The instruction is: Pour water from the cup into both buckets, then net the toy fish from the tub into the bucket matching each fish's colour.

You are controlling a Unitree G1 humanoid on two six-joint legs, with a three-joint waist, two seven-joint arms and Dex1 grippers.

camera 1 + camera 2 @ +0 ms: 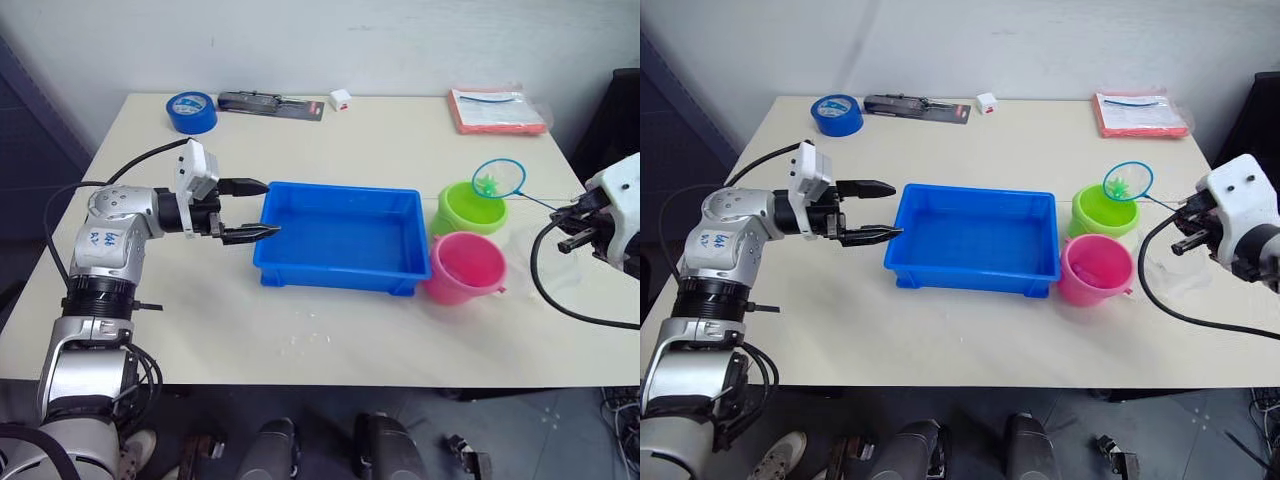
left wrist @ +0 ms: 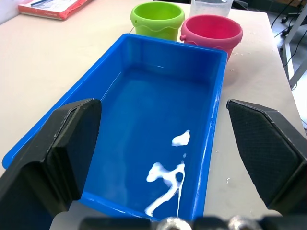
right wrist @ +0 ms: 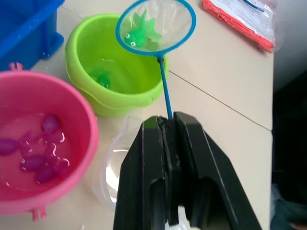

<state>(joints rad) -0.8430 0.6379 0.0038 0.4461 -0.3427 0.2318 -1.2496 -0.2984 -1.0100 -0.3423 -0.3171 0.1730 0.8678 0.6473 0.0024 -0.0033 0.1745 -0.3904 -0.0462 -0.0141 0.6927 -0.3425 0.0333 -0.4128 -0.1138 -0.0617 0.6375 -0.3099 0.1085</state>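
Left eye view: the left gripper [image 1: 255,209] hovers spread at the blue tub [image 1: 340,238] on the bench [image 1: 400,150]. Left wrist view: the tub holds no fish. Right wrist view: the right gripper [image 3: 168,125] clamps the net [image 3: 156,26], holding a green fish [image 3: 139,34] above the green bucket [image 3: 115,72]; purple fish sit in the pink bucket [image 3: 43,143]. Tipping the net probably comes next.

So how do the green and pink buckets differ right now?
The green bucket sits farther from the robot than the pink bucket, which stands beside it. The green bucket holds one visible green fish, while the pink bucket holds several purple-pink fish. The net with a green fish hangs over the green bucket, not the pink one. Both stand upright, look alike in size and hold water.
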